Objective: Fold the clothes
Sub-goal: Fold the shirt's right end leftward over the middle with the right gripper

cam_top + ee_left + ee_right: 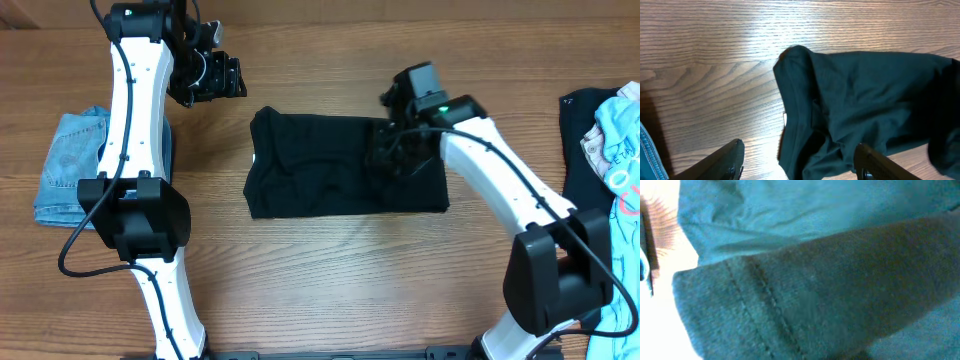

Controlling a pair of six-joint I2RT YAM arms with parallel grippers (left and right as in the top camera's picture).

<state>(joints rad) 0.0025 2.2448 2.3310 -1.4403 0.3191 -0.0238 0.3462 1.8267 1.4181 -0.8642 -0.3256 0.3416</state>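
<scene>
The large black garment (330,165) lies as a rough rectangle at the table's middle. In the left wrist view (865,100) it shows a small white label (784,119) at its left edge. My left gripper (215,75) is open and empty above bare wood, behind and left of the garment; the garment's left end lies between its fingers (797,167) in its wrist view. My right gripper (395,150) is raised over the garment's right part. A hemmed fold of the fabric (805,305) fills the right wrist view and hides the fingers; it looks gripped.
Folded blue jeans (70,165) lie at the left edge beside the left arm's base. Another black piece (578,135) and a pale-blue printed one (620,150) lie at the right edge. Bare wood surrounds the garment.
</scene>
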